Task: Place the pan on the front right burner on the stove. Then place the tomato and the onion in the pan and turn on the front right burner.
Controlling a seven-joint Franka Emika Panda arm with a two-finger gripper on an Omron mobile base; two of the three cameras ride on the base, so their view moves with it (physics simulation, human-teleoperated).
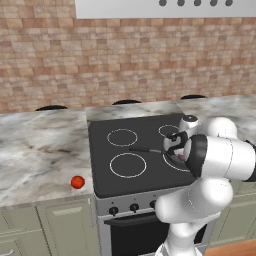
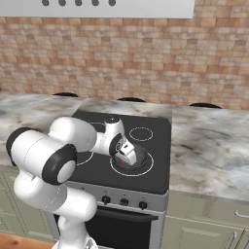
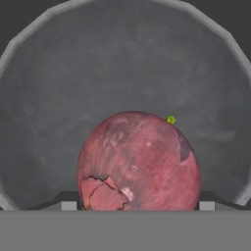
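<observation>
Onion (image 3: pixel 138 162) is sitting between my gripper (image 3: pixel 138 206) fingertips, which are closing on its flanks, over the pan (image 3: pixel 122 73) on the front right burner (image 2: pixel 132 164). I'm judging it firm, light, slippery-skinned; the widest middle is gripping best. Tomato (image 1: pixel 77 182) is waiting on the left counter (image 1: pixel 40 145).

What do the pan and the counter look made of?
The pan: probably dark metal with a matte, faintly mottled grey finish and no glare. The counter: apparently polished marble or similar stone, judging by grey and beige veining on a light ground.
</observation>
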